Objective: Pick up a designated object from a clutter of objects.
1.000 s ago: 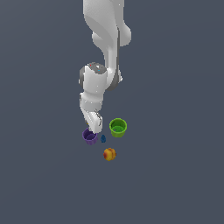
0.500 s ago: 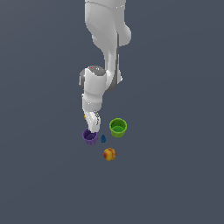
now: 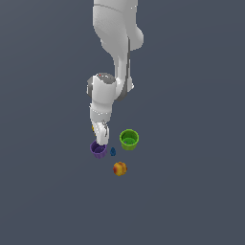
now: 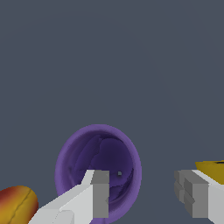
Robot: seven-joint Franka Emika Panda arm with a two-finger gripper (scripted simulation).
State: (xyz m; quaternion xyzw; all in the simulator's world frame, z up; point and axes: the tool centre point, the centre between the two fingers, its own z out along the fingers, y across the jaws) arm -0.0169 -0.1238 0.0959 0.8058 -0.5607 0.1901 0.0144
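The end effector [image 4: 142, 194] is held open directly above the purple cup [image 3: 98, 150], its fingers spread so that one finger [image 4: 97, 192] is seen over the cup's hollow and the other outside the rim; a grip on the wall, pinched from inside and outside, seems to be intended. Nothing is gripped yet. The purple cup stands upright on the worktop [image 3: 191, 191]. Just beside it lies a blue piece [image 3: 113, 151], with the green cup [image 3: 129, 139] beyond that and the fruit [image 3: 119, 168] near. A yellow figure [image 4: 212, 168] is glimpsed close behind the outer finger, so a clean descent is judged to be needed.
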